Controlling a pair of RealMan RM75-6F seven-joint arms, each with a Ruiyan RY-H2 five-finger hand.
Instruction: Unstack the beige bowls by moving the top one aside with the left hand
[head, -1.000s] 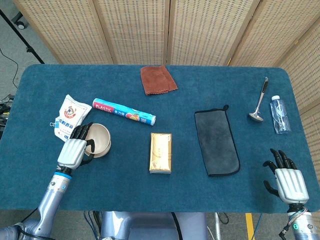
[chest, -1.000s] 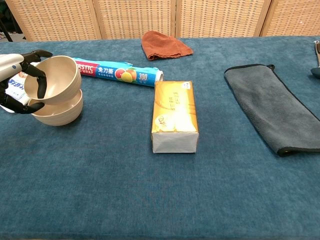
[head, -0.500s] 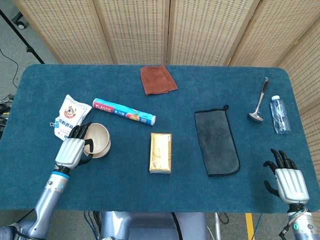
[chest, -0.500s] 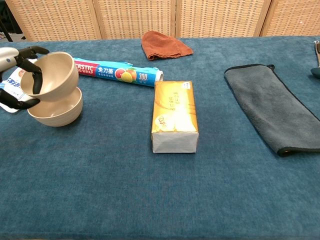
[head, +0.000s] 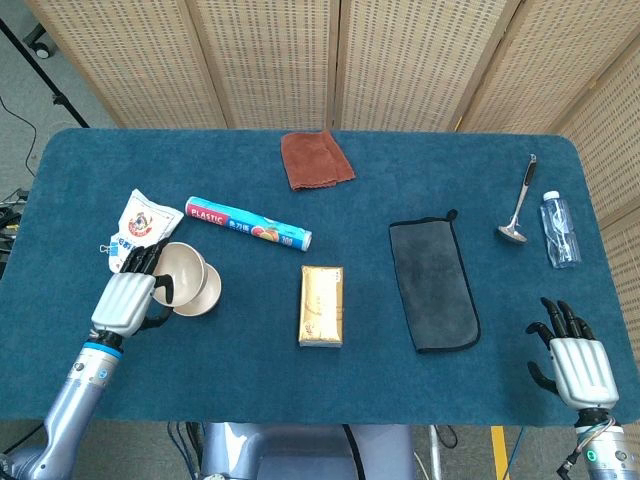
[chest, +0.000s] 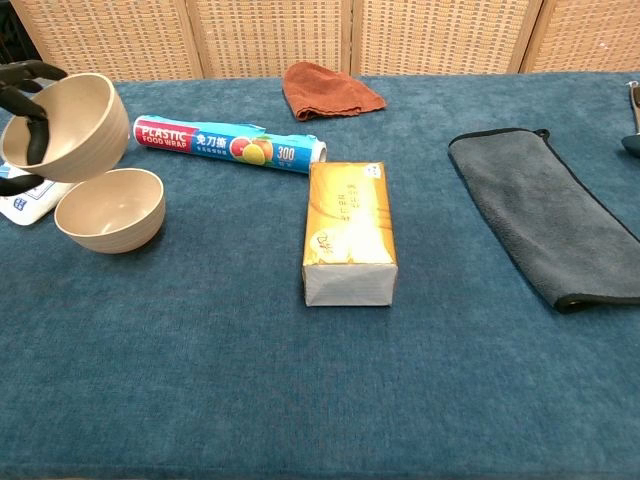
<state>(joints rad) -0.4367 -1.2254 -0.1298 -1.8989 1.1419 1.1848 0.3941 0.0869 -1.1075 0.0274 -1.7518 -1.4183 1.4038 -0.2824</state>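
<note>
left hand (head: 123, 300) grips top beige bowl (chest: 62, 125) by its rim, holding it tilted and clear above the table, up and left of second beige bowl (chest: 110, 208), which sits upright on blue table (head: 250, 370). right hand (head: 578, 362) hovers above table's near right edge, fingers spread, holding nothing.

Two beige bowls (chest: 108, 208), dark teal table cloth (head: 300, 380), rust-brown rag (head: 316, 159), dark grey towel (head: 432, 285), golden-yellow box (head: 321, 305), blue wrap roll (head: 247, 223) with orange fruit print
</note>
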